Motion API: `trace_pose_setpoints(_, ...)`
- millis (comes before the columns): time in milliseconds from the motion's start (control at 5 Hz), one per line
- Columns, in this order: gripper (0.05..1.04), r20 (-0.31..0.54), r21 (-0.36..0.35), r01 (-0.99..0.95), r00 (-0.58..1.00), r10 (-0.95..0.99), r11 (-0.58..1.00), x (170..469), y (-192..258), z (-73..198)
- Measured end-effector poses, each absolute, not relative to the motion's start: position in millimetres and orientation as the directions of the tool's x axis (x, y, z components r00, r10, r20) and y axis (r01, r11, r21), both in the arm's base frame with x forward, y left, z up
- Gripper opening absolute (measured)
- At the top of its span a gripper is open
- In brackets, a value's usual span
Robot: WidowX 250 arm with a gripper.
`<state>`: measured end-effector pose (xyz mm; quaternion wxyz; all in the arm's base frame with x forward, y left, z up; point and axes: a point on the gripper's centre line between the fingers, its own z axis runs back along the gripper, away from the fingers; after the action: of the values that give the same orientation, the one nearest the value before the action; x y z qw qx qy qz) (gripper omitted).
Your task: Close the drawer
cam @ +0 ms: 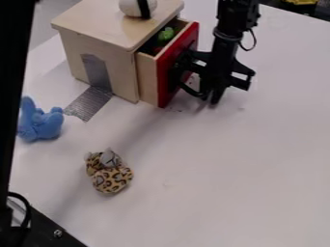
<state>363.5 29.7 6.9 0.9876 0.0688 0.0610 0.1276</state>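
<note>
The black gripper (211, 97) hangs low over the white surface, just right of the drawer, with its dark body close against the red drawer front (178, 62). Whether the two touch is hard to make out. A light wooden box holds the drawer, which is pulled partway out of the box's right side. Inside the drawer lies a green object (166, 34), near the back. Part of the red front and its handle area are hidden behind the gripper.
On top of the wooden box (103, 21) sits a white ball-like object (137, 6) with a black band. A blue plush toy (41, 123) lies at the left, and a leopard-spotted plush toy (109, 174) lies lower down. Black frame parts line the left edge.
</note>
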Motion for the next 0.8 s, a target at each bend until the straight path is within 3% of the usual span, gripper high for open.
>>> trace_pose_setpoints(400,0.168,-0.126,0.176,-0.258,0.951,0.282,0.95,355,51,5)
trace_pose_setpoints(600,0.33,-0.138,0.157,-0.337,0.923,0.359,0.928,348,60,6)
trace_pose_setpoints(800,0.635,-0.137,0.121,-0.343,0.924,0.358,0.931,345,57,16)
